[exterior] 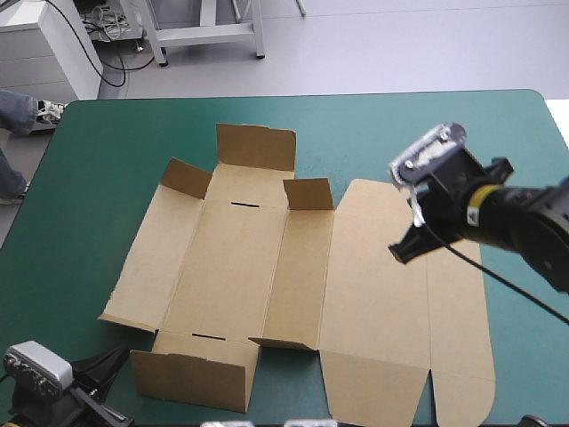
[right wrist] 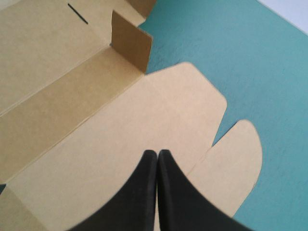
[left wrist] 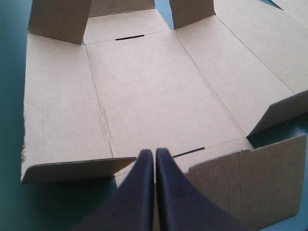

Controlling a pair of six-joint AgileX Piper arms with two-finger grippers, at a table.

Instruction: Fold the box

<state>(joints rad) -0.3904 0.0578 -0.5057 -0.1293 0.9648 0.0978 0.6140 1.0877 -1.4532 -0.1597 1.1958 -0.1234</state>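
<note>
Shut tight and empty, both my pairs of black fingers meet in a point. My left gripper point(left wrist: 155, 153) sits low at the table's near edge, close to the raised near flap point(exterior: 191, 378) of the box point(exterior: 231, 267). That brown sheet lies spread mid-table on the teal-green cover point(exterior: 107, 160). My right gripper point(right wrist: 158, 153) hovers above its flat lid panel point(exterior: 373, 276). Farthest off, the far flap point(exterior: 256, 147) stands up.

Reaches in from the right with the right arm point(exterior: 533, 221) raised and angled downward, right gripper point(exterior: 402, 252) closed tip to tip in one pointed arch. Holds the left gripper point(left wrist: 155, 153) low at the near left, likewise pressed together at the tips, pointing forward.
</note>
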